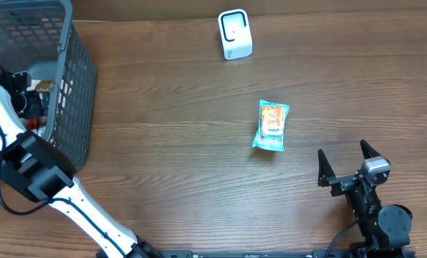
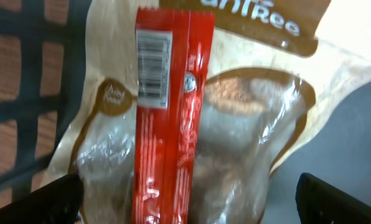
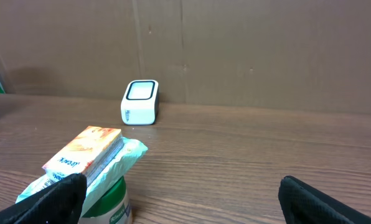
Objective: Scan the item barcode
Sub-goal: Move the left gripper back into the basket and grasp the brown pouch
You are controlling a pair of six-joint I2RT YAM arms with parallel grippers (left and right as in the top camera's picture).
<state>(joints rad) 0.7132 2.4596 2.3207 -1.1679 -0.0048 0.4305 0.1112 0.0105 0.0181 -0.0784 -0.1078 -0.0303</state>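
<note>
A red stick packet (image 2: 170, 118) with a white barcode label near its top lies on a clear and tan snack bag (image 2: 248, 130) inside the grey mesh basket (image 1: 77, 79). My left gripper (image 2: 188, 205) hovers open just over them, one finger on each side of the bag, touching nothing. The white barcode scanner (image 1: 235, 34) stands at the back of the table. A teal packet with an orange print (image 1: 272, 124) lies mid-table; in the right wrist view that packet (image 3: 89, 155) rests on a green-lidded tub (image 3: 104, 202). My right gripper (image 1: 346, 166) stands open and empty near the front right.
The basket fills the table's back left corner and holds more goods, with my left arm (image 1: 13, 122) reaching into it. A brown cardboard wall (image 3: 235, 50) backs the table behind the scanner (image 3: 139, 102). Bare wood lies between the scanner and the teal packet.
</note>
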